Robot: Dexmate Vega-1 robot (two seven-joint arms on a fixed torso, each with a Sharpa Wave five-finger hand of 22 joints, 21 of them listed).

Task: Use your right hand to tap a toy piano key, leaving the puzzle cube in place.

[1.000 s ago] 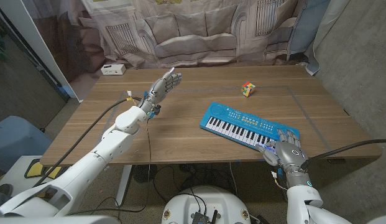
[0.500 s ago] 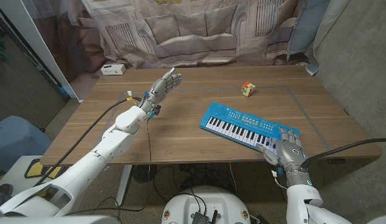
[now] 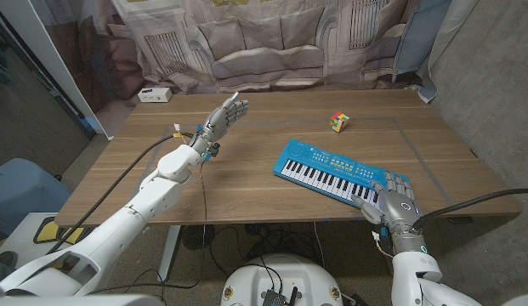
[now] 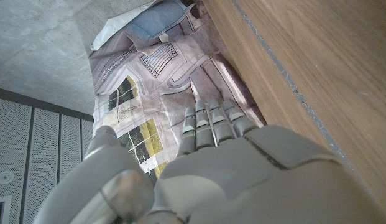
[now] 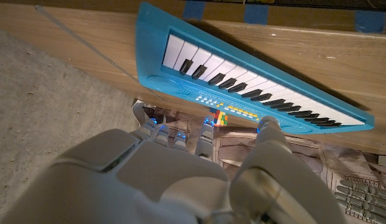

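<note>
Wooden table (image 3: 246, 183), curtain behind. Left hand (image 3: 227, 115) raised, fingers straight, together, holding nothing. Piano (image 3: 342, 170) right of centre. Right hand (image 3: 394, 204) over near-end keys, fingers extended, empty; tap seemingly underway. Cube (image 3: 340, 121) beyond piano, untouched.

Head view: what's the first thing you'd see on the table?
The bright blue toy piano lies slanted on the robot's right side of the wooden table, with the right hand at its near end. Behind it, apart, sits a colourful puzzle cube. The left hand hovers open, fingers up.
</note>
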